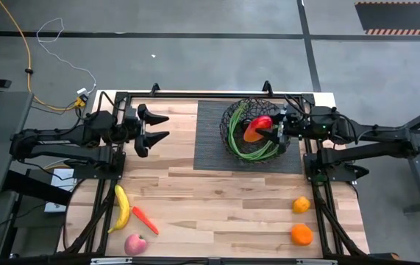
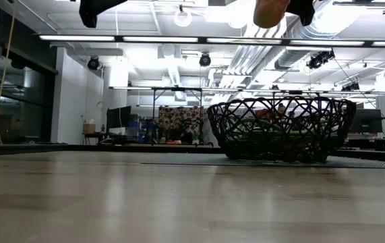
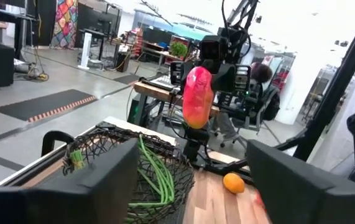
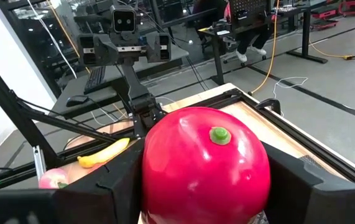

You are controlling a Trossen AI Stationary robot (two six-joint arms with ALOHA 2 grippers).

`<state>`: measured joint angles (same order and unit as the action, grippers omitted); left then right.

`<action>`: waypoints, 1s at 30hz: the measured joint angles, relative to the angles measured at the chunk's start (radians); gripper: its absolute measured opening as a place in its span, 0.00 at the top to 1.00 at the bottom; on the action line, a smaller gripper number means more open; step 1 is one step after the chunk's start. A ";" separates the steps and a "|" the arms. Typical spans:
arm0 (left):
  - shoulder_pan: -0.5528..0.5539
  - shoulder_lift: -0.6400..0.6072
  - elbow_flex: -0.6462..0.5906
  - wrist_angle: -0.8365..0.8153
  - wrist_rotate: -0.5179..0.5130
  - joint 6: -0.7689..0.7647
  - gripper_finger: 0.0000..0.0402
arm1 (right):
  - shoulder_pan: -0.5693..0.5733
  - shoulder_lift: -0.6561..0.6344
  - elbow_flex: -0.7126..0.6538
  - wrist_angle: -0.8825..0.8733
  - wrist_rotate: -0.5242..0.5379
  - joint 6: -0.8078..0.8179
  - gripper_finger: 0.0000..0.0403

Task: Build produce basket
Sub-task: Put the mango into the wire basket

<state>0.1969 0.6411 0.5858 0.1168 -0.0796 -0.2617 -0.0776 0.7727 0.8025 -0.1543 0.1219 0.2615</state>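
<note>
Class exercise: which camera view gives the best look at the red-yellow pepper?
The right wrist view: the pepper fills it, green stem visible, between the right gripper's fingers. The high view shows it small above the basket; the left wrist view shows it side-on; the low view crops it.

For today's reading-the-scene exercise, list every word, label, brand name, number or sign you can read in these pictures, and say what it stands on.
No text can be read in any view.
The pepper, the basket and the table bear no writing.
The hanging cloth in the room behind shows a pattern only.
The yellow tag on the basket's rim is too blurred to read.
</note>
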 joint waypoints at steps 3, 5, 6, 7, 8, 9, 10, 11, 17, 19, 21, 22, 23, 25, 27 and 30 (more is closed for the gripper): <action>-0.004 0.000 0.000 -0.018 -0.011 0.029 0.53 | 0.000 0.000 0.000 -0.002 0.000 0.000 0.41; -0.003 0.000 0.000 -0.034 -0.011 0.063 0.73 | 0.000 0.000 0.000 -0.007 0.000 0.000 0.41; -0.003 0.000 0.000 -0.042 -0.010 0.083 0.83 | 0.000 0.000 0.000 -0.011 0.000 0.000 0.41; -0.003 0.000 0.000 -0.051 -0.008 0.097 0.91 | 0.000 0.000 0.000 -0.016 0.000 0.003 0.41; -0.003 0.000 0.000 -0.060 -0.007 0.100 0.95 | 0.000 0.000 0.000 -0.023 0.000 0.009 0.41; -0.003 0.000 0.000 -0.066 -0.011 0.098 0.96 | 0.000 0.000 0.000 -0.031 0.000 0.015 0.41; -0.003 0.000 0.000 -0.071 -0.014 0.095 0.96 | 0.000 0.000 0.000 -0.038 0.001 0.023 0.41; -0.003 0.000 0.000 -0.076 -0.015 0.092 0.96 | 0.000 0.001 0.000 -0.045 0.013 0.031 0.41; -0.003 0.004 0.000 -0.083 -0.038 0.083 1.00 | -0.059 0.100 0.087 -0.233 0.087 0.112 0.41; -0.003 0.004 0.000 -0.084 -0.040 0.083 1.00 | -0.097 0.170 0.136 -0.353 0.076 0.146 0.41; -0.003 0.004 0.000 -0.083 -0.045 0.089 1.00 | -0.134 0.251 0.178 -0.442 0.048 0.178 0.41; -0.003 0.004 0.000 -0.083 -0.046 0.089 1.00 | -0.151 0.290 0.195 -0.474 0.031 0.194 0.41; -0.003 0.004 0.000 -0.084 -0.048 0.089 1.00 | -0.166 0.331 0.210 -0.499 0.016 0.208 0.41; -0.003 0.004 0.000 -0.084 -0.058 0.089 1.00 | -0.193 0.409 0.226 -0.529 -0.014 0.227 0.41; -0.003 0.004 0.000 -0.086 -0.066 0.090 1.00 | -0.213 0.476 0.231 -0.525 -0.029 0.239 0.41; -0.003 0.004 0.000 -0.087 -0.086 0.090 1.00 | -0.239 0.564 0.233 -0.487 -0.037 0.275 0.41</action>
<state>0.1944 0.6453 0.5858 0.0301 -0.1660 -0.1719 -0.3164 1.3363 1.0351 -0.6417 0.0851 0.5370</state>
